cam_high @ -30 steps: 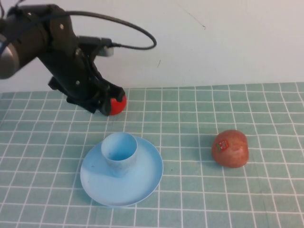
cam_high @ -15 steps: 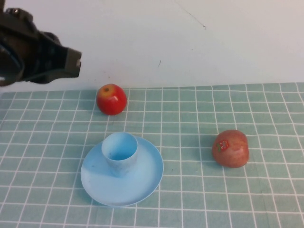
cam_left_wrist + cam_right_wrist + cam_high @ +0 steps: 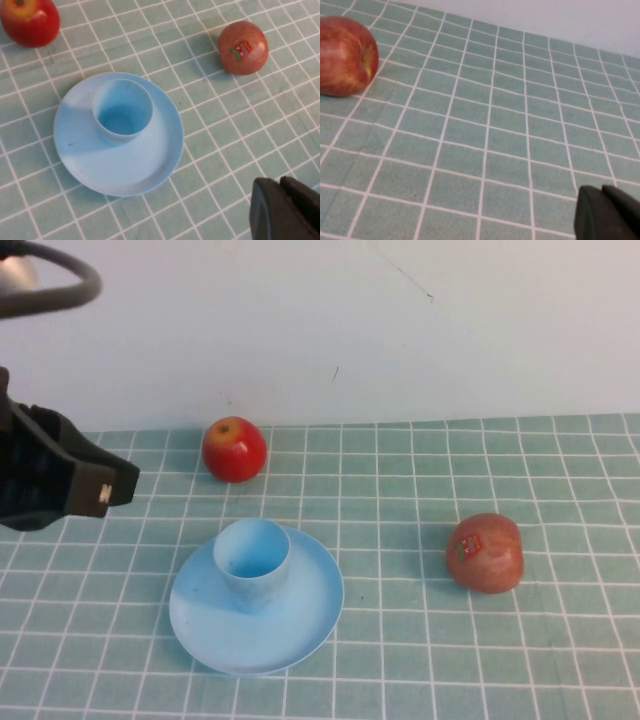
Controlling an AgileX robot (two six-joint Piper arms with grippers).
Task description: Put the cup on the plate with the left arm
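Note:
The light blue cup [image 3: 251, 562] stands upright on the light blue plate [image 3: 300, 625], on the plate's far part. Nothing holds it. The left wrist view shows the cup [image 3: 122, 110] and the plate [image 3: 150, 160] from above. The black left arm [image 3: 60, 485] is at the table's left edge, left of the plate and apart from it. My left gripper [image 3: 280, 181] is shut and empty, well clear of the plate. My right gripper [image 3: 602, 189] is shut and empty over bare cloth; it does not show in the high view.
A red apple [image 3: 234, 449] sits behind the plate near the wall. A duller apple with a sticker [image 3: 485, 552] lies to the right of the plate, also in the right wrist view [image 3: 345, 55]. Green checked cloth [image 3: 400, 660] covers the table.
The left arm has pulled back from the red apple behind the cup, rising to the left. The red apple is uncovered. Cup and plate have not moved.

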